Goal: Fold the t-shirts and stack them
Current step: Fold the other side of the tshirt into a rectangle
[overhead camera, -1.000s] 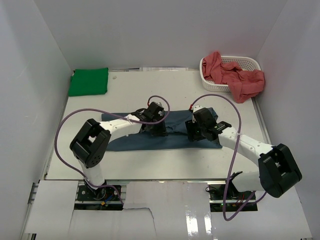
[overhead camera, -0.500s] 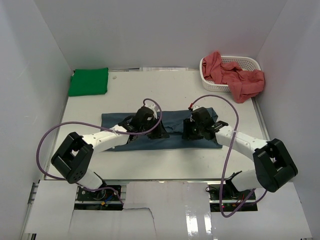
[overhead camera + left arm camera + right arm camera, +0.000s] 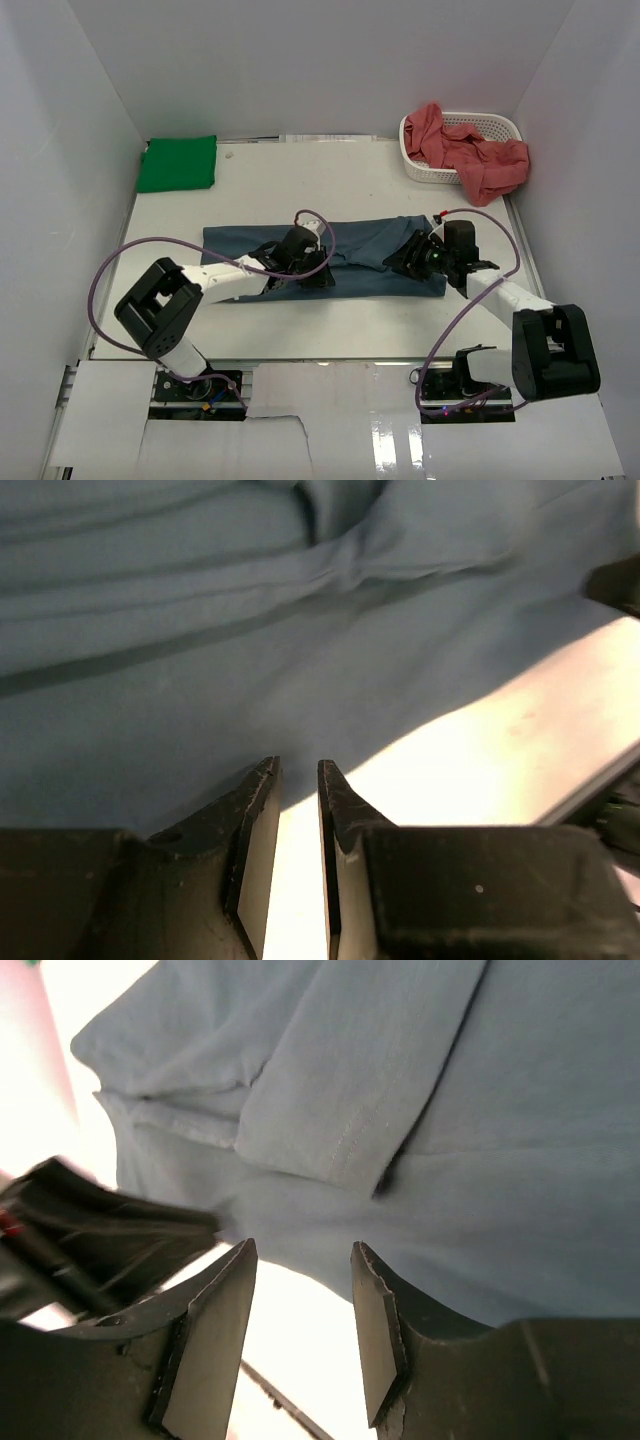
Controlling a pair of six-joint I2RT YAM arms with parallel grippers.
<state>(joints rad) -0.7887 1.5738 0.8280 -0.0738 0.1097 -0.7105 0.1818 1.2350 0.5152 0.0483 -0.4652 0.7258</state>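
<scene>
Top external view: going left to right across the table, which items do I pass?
folded bright green cloth t-shirt → slate blue cloth t-shirt laid out flat → white perforated plastic basket

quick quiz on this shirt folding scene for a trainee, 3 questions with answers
1. Multiple choice: where is the green t-shirt?
A. draped over an arm
B. folded at the far left corner of the table
C. hanging off the near edge

2. True or false: the salmon red t-shirts lie spread flat mid-table.

3. Short answer: the left gripper and the right gripper are both low at the edge of which shirt?

Key
1. B
2. False: they are heaped in the white basket at the far right, spilling over its rim.
3. The slate blue t-shirt, spread across the middle.
</scene>
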